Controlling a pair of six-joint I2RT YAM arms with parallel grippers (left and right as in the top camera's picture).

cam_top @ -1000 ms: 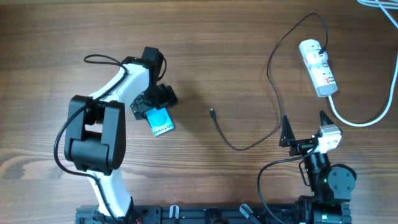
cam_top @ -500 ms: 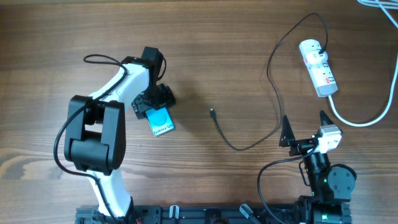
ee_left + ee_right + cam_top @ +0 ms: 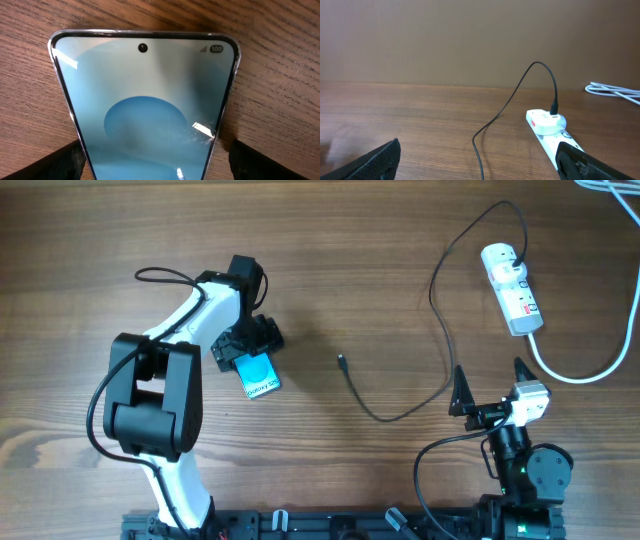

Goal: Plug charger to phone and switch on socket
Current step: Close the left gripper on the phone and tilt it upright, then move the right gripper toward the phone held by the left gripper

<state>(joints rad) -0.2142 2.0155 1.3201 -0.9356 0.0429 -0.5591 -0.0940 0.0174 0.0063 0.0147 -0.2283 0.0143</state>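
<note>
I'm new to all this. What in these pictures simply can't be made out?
- Phone, left wrist view: the bottom edge of the picture cuts off its near end. Overhead, the left gripper covers one end.
- Socket, overhead: its switches are too small to read as on or off.
- Cable, overhead: its tip is too small to show its shape.
- White cord, overhead: it leaves at the right edge, so its far end is unseen.
</note>
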